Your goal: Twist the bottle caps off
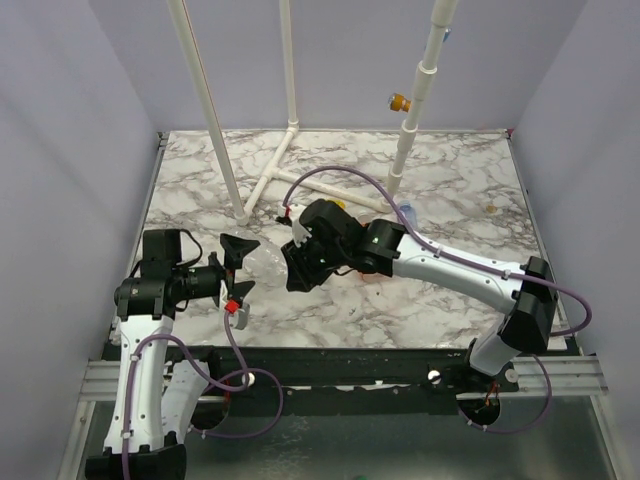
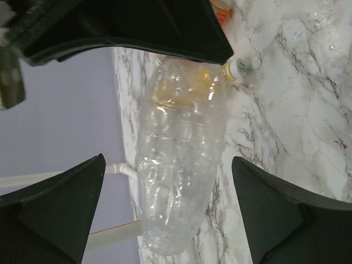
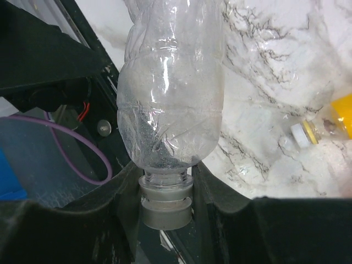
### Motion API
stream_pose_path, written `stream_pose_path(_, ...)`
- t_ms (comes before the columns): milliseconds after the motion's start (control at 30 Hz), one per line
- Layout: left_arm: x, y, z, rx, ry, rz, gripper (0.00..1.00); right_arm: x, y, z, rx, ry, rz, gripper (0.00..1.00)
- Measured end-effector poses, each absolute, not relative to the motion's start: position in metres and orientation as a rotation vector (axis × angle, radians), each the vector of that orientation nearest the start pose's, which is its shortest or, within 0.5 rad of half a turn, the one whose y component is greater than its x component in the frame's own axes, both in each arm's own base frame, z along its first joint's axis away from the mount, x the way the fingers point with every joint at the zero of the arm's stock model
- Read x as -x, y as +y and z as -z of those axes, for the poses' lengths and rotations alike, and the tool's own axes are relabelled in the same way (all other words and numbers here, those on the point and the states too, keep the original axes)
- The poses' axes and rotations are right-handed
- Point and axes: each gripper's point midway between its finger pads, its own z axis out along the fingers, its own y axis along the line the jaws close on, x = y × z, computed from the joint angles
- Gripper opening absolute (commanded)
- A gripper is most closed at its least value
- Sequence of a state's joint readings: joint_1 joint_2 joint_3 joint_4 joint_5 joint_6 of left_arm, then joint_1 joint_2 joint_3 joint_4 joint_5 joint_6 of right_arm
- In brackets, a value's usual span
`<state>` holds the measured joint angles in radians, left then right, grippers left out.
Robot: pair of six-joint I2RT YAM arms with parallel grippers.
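A small clear bottle (image 3: pixel 173 93) is held off the table by its whitish cap (image 3: pixel 165 212). My right gripper (image 3: pixel 165 184) is shut on that cap, one finger on each side. In the top view the right gripper (image 1: pixel 300 265) faces my left gripper (image 1: pixel 240 268), with the clear bottle (image 1: pixel 268 260) between them. My left gripper (image 2: pixel 170 214) is open. Its fingers (image 2: pixel 55 203) straddle the base of the clear bottle (image 2: pixel 179 165) with a gap on both sides. A yellow-orange bottle (image 3: pixel 344 113) with a white cap (image 3: pixel 300 135) lies on the table behind.
The white pipe frame (image 1: pixel 270 175) stands at the back of the marble table (image 1: pixel 450 180), with a yellow-orange knob (image 1: pixel 399 101) on its right post. A blue-labelled bottle (image 1: pixel 408 212) lies beside the right arm. Purple walls close in both sides.
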<state>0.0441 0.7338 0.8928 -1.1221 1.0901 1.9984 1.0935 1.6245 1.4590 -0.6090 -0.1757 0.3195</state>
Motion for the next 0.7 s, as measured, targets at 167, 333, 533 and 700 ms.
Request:
stream_pose_path(167, -0.183, -0.127, -0.222, -1.846, 0.825, 0.108, 0.99, -0.166, 0.411, -0.213, 1.025, 2.245, -0.87, 0.21)
stream_pose_path(333, -0.188, -0.125, -0.212, -1.851, 0.837, 0.099, 0.99, -0.167, 0.414, -0.209, 1.028, 2.254, -0.865, 0.2)
stream_pose_path(533, -0.202, -0.125, -0.22, -1.824, 0.822, 0.05, 0.99, -0.166, 0.417, -0.198, 1.039, 2.278, -0.852, 0.2)
stream_pose_path(700, -0.208, -0.124, -0.222, -1.818, 0.827, 0.029, 0.99, -0.165, 0.419, -0.199, 1.043, 2.27, -0.858, 0.2)
